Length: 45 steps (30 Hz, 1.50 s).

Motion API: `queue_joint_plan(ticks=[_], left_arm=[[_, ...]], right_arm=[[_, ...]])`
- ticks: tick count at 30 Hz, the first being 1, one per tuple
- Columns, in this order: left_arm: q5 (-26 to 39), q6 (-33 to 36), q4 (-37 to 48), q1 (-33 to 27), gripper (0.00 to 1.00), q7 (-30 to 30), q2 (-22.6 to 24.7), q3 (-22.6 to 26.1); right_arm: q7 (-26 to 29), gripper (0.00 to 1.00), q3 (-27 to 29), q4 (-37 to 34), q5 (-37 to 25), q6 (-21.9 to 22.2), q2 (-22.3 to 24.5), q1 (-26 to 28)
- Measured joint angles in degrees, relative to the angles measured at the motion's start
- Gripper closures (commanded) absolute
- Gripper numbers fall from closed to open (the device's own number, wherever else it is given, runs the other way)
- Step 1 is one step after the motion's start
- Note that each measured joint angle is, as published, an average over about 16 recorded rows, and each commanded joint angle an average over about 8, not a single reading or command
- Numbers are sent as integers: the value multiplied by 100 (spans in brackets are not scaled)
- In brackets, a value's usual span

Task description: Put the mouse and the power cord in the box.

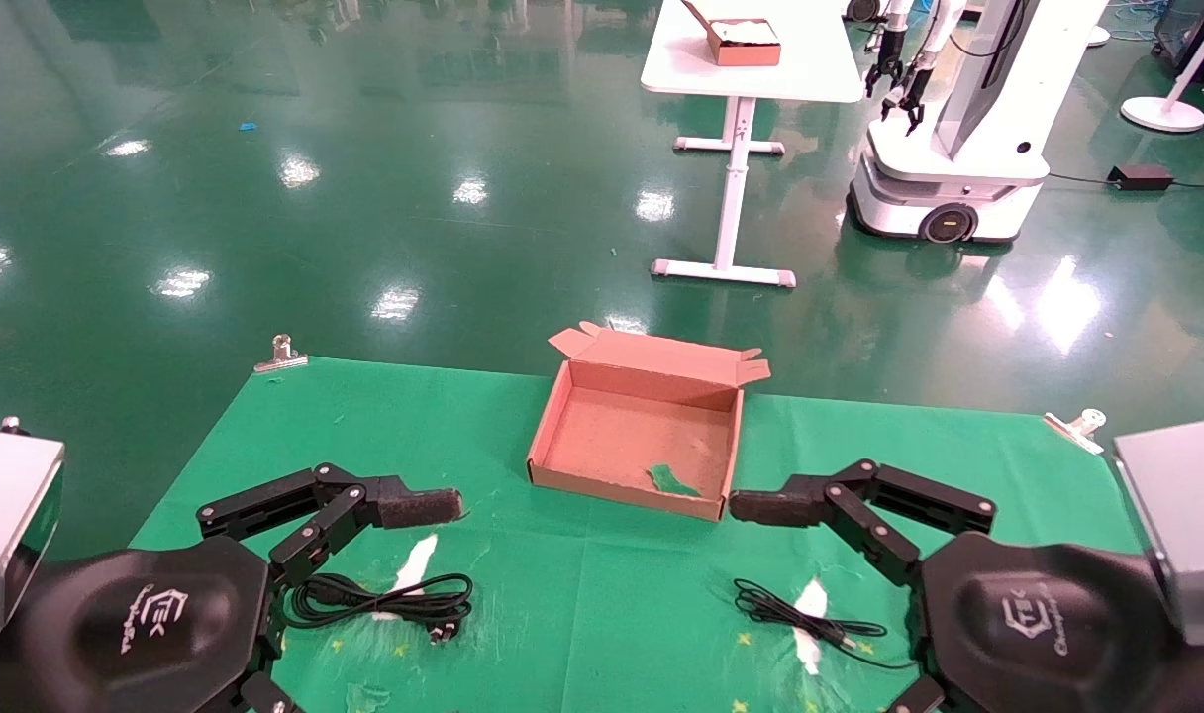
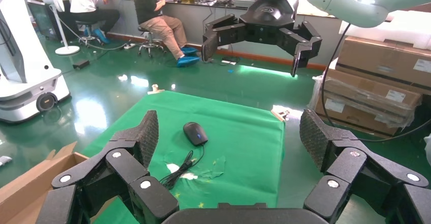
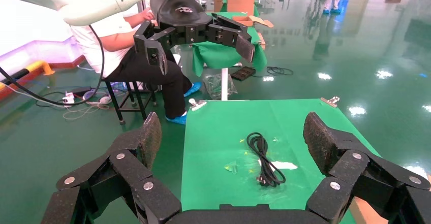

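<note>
Mouse (image 2: 195, 132) sits on the green bench (image 1: 582, 604) under the right arm, its thin cable trailing toward the middle; power cord (image 1: 384, 599) lies coiled by the left gripper (image 2: 228, 137); box (image 1: 638, 436) open between them, nothing in it yet; both sets of jaws spread wide, holding nothing; right gripper (image 3: 234, 137) should drop squarely over the mouse body, not the cable, then lift clear of the box wall.
</note>
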Motion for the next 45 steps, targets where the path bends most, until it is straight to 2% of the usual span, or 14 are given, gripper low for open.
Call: queue_joint_plan(ticks=[11, 18, 23, 33, 39, 45], left_arm=[[867, 184, 464, -500, 0, 263, 211, 389], [1762, 313, 1237, -1074, 0, 607, 528, 848], [2390, 340, 2008, -1515, 0, 1012, 862, 1202], [3703, 2, 3932, -2412, 0, 2194, 1674, 1911], [4432, -688, 5030, -2811, 0, 2866, 2139, 2253], [4937, -1521, 5845, -3030, 0, 3357, 2521, 2476]], right_arm=[[-437, 0, -250, -688, -459, -296, 41, 131], [-1010, 0, -700, -1557, -987, -445, -59, 457], [-1518, 0, -1090, -2355, -1512, -359, -258, 838], [-2705, 0, -1765, -4188, -2850, 353, -1037, 1735], [-3471, 0, -2084, -5186, -3552, 963, -1655, 2160], [-4142, 0, -2296, -5983, -3970, 1492, -2192, 2437]])
